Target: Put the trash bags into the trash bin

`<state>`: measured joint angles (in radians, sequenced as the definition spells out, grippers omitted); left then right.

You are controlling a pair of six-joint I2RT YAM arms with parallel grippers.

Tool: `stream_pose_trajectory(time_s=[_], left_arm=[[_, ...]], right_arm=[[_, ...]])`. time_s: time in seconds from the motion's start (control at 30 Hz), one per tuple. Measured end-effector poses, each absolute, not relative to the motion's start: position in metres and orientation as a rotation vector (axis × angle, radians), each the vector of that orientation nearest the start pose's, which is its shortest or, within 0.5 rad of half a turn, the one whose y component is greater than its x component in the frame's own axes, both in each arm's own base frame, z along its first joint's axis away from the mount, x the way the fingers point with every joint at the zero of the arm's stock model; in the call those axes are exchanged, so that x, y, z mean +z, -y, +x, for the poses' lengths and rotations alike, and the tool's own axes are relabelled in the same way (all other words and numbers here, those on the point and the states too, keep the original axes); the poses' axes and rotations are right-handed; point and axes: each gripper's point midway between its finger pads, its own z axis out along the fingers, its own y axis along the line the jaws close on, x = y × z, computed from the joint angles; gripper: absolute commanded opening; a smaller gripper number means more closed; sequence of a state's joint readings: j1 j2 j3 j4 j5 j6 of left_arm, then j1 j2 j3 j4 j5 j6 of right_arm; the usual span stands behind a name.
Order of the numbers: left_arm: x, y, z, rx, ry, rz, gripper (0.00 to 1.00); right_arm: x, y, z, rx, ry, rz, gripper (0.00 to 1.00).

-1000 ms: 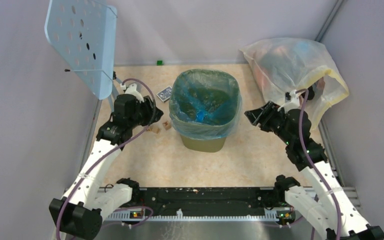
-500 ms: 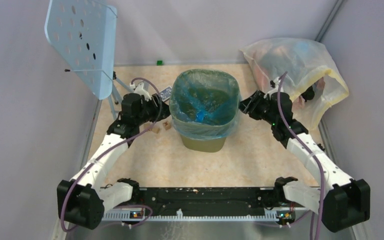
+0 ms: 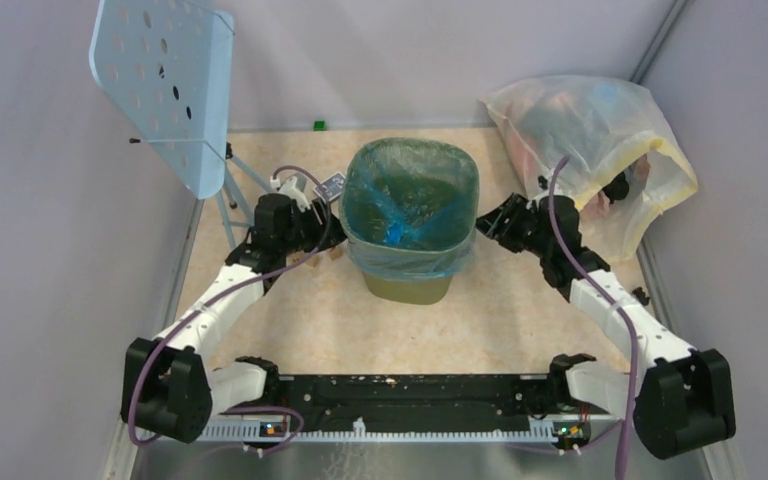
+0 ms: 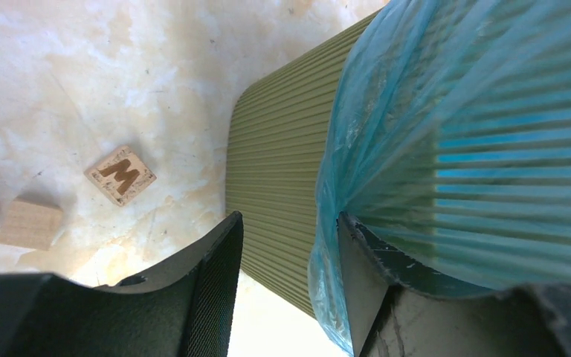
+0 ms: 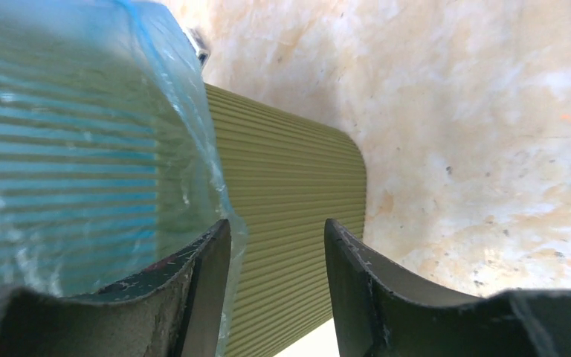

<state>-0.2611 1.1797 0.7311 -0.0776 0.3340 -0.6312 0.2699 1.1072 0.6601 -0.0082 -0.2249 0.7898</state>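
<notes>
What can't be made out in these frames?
- Bin floor: in the top view, the light-blue trash bag lining the trash bin covers it.
- Finger contact with the film: the left gripper and right gripper are open at the hem. The wrist views are too close to tell, the top view too small.
- Stuffed bag contents: blurred by its film in the top view.
- Dark card: too small to identify in the top view.

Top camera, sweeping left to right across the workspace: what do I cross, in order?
Perforated blue panel → left gripper → trash bin, lined with the light-blue trash bag → right gripper → yellowish stuffed bag.
</notes>
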Motion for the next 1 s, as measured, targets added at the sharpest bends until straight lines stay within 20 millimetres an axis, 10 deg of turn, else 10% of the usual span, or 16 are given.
stream_pose_trajectory(time_s=[0.27, 0.4, 0.63, 0.8, 1.0], left_arm=[[0.19, 0.152, 0.311, -0.785, -2.089, -0.185, 0.73], [0.203, 0.147, 0.306, -0.761, -2.068, -0.167, 0.76], [0.234, 0.143, 0.298, -0.743, -2.006, -0.113, 0.82], [0.243, 0.139, 0.295, -0.725, -1.98, -0.101, 0.85], [0.241, 0.139, 0.294, -0.714, -1.987, -0.08, 0.86]], right_arm=[[0.242, -0.125, 0.316, 0.694, -1.923, 0.337, 0.5], [0.307, -0.12, 0.314, 0.637, -1.832, 0.211, 0.08], [0.406, -0.176, 0.307, 0.627, -1.774, -0.136, 0.0], [0.399, -0.262, 0.309, 0.609, -1.906, -0.42, 0.0], [0.308, -0.312, 0.327, 0.426, -2.195, -0.628, 0.0]])
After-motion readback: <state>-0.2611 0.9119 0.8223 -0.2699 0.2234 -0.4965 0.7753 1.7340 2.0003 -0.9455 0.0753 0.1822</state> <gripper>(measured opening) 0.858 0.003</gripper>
